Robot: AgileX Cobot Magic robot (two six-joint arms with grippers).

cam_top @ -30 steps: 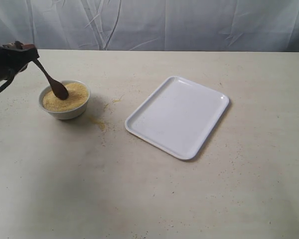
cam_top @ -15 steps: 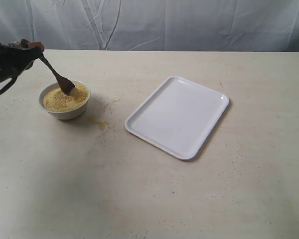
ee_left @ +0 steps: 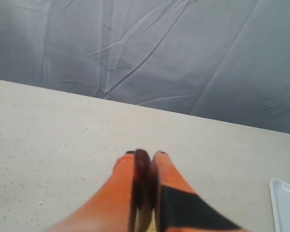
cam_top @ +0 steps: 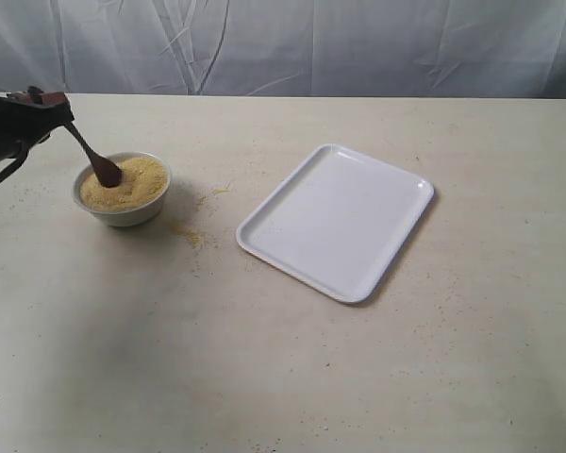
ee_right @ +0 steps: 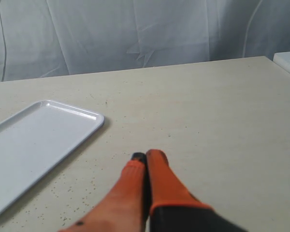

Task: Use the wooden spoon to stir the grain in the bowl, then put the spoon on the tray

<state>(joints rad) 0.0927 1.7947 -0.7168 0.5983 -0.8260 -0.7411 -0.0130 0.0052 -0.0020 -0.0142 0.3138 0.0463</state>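
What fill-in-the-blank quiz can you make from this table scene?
1. The left end effector is shut on the ____ of the wooden spoon.
2. The spoon's scoop sits in the grain inside a bowl coloured ____.
3. In the exterior view, the tray lies to the bowl's ____.
4. The right end effector holds nothing and is ____.
Missing words: handle; white; right; shut.

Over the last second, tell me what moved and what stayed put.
The left gripper, jaws still shut on the spoon, swung the scoop rightward through the grain, then back toward the left side of the bowl. Nothing was let go. The bowl, the tray and the spilled grain beside the bowl stayed put.
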